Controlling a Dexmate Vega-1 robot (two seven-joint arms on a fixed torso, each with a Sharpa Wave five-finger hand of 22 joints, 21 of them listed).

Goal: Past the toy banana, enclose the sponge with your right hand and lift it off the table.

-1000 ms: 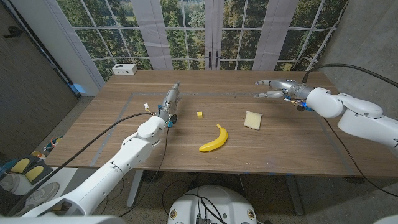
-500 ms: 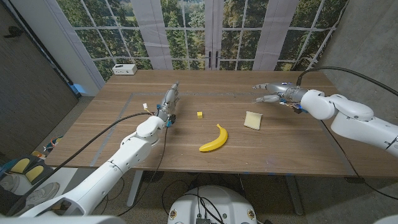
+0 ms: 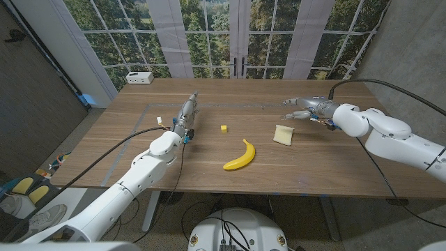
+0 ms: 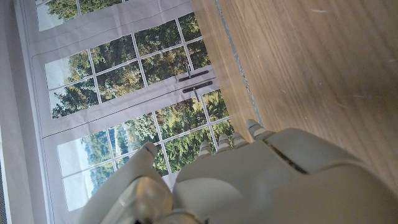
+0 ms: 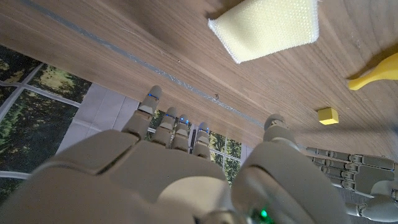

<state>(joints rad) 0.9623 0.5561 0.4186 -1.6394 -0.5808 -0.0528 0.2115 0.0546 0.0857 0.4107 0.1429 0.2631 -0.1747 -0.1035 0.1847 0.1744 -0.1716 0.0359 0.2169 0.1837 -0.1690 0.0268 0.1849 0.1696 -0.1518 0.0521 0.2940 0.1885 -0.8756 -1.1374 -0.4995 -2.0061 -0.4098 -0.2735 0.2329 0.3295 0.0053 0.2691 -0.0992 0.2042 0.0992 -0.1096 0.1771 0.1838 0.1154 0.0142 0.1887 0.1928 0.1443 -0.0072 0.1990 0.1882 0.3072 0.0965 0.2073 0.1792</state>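
The table [image 3: 139, 157] is brown wood with a long straight grain, and a thin grey line is marked on it, running parallel to its far edge. Behind it stand tall white-framed windows [image 3: 233, 35] looking onto green trees, with grey walls to either side. A small white box [image 3: 140, 77] sits at the table's far left corner.

The sponge [image 3: 283, 134], a pale yellow square, lies flat on the wood to the right of the banana [image 3: 240, 156] and a little farther from the robot. A small yellow cube [image 3: 224, 128] lies beyond the banana, toward the windows.

The right hand [image 3: 303, 107] hangs above the table just beyond the sponge, fingers spread apart and holding nothing; in the right wrist view the sponge [image 5: 266, 28] lies clear of the fingertips [image 5: 152, 94].

The left hand [image 3: 189, 115] is well to the left of the banana, fingers extended together toward the windows, with nothing in it.
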